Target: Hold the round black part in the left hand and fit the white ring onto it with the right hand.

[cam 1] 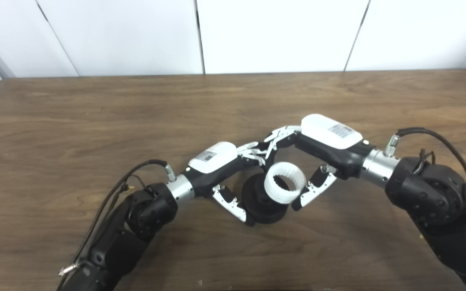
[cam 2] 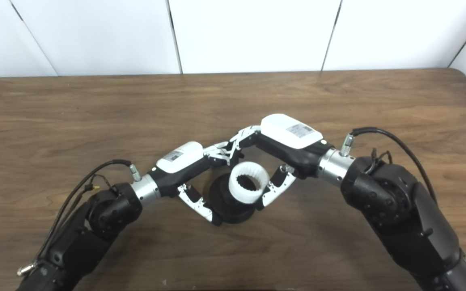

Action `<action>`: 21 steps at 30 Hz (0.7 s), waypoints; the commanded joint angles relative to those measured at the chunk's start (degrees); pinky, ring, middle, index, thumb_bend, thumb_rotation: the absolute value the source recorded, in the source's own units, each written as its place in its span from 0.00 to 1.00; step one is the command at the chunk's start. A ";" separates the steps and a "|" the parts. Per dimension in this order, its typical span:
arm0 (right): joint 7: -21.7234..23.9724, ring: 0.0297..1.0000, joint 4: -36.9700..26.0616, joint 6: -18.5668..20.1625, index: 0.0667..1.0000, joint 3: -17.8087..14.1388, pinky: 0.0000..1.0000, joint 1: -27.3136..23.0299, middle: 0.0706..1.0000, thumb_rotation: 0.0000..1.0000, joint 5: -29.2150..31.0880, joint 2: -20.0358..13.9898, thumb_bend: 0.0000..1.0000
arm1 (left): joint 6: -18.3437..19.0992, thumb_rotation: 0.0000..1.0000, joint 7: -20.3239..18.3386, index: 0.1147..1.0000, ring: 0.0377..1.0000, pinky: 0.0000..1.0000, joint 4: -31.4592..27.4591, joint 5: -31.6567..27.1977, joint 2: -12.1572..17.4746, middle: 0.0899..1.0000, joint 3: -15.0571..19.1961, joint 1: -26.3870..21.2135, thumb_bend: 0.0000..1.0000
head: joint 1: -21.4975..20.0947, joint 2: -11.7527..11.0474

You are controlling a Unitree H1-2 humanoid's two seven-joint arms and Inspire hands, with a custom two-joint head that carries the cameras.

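While both of my arms reach in over the brown wood-grain table (cam 1: 95, 113), the holdings stand as follows.

Item one: round black plastic part (cam 1: 259, 204), disc-shaped, near the table's middle front, tilted toward me. My left hand (cam 1: 225, 169) grasps it, thumb (cam 1: 233, 204) pressed along its lower left rim, the other fingers (cam 1: 253, 151) curled over its far side. Whether its underside rests on the wood or hangs just above, I cannot tell.

Item two: white toothed plastic ring (cam 1: 284, 182), short and cylindrical, with ridges lining its inner wall. It sits against the upper right face of the black part, its opening turned up toward the cameras. My right hand (cam 1: 318, 157) grips it, thumb (cam 1: 314, 188) touching its right outer wall, the other fingers (cam 1: 279, 137) reaching round behind, where they meet the fingers of my left hand. Whether the ring is fully seated on the black part cannot be judged.

Item three: black cables (cam 2: 382, 137) looping off each wrist, clear of the parts.

Item four: white panelled wall (cam 2: 249, 32) behind the table's far edge.
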 commanded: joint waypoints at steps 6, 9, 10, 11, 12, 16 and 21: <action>-0.87 0.83 -0.74 -0.52 0.45 -0.38 0.75 -1.44 0.76 0.14 -0.61 1.57 0.51 | 2.46 0.08 -2.73 0.42 0.97 0.80 0.23 1.51 0.02 0.89 -1.56 0.28 0.52 | 0.14 0.21; -0.79 0.83 -0.37 -0.44 0.45 -0.26 0.75 -1.52 0.76 0.14 -0.61 2.33 0.51 | 2.32 0.08 -2.65 0.42 0.97 0.79 0.36 1.71 0.00 0.89 -1.69 0.20 0.52 | 0.22 0.24; -0.81 0.83 -0.20 -0.49 0.45 -0.22 0.75 -1.56 0.76 0.14 -0.64 2.56 0.51 | 2.39 0.08 -2.78 0.42 0.97 0.78 0.32 1.74 0.03 0.89 -1.72 0.16 0.52 | 0.22 0.24; -0.90 0.83 0.02 -0.61 0.45 -0.16 0.75 -1.62 0.76 0.14 -0.67 2.81 0.51 | 2.49 0.08 -2.86 0.42 0.97 0.78 0.31 1.67 0.01 0.89 -1.68 0.16 0.52 | 0.22 0.24; -1.00 0.82 0.25 -0.68 0.45 -0.09 0.75 -1.68 0.75 0.14 -0.73 3.10 0.52 | 2.57 0.08 -2.86 0.42 0.98 0.79 0.27 1.66 0.00 0.89 -1.67 0.18 0.52 | 0.22 0.24; -1.41 0.82 0.93 -0.61 0.44 0.04 0.75 -1.76 0.75 0.14 -1.20 4.23 0.51 | 3.21 0.08 -3.15 0.42 0.98 0.79 -0.14 1.45 -0.07 0.89 -1.69 0.33 0.52 | 0.38 0.44; -1.82 0.82 1.85 -0.93 0.44 0.18 0.75 -1.93 0.75 0.14 -2.15 5.52 0.51 | 2.75 0.08 -2.48 0.42 0.97 0.76 -0.15 1.56 -0.17 0.88 -1.94 0.51 0.52 | 0.48 0.55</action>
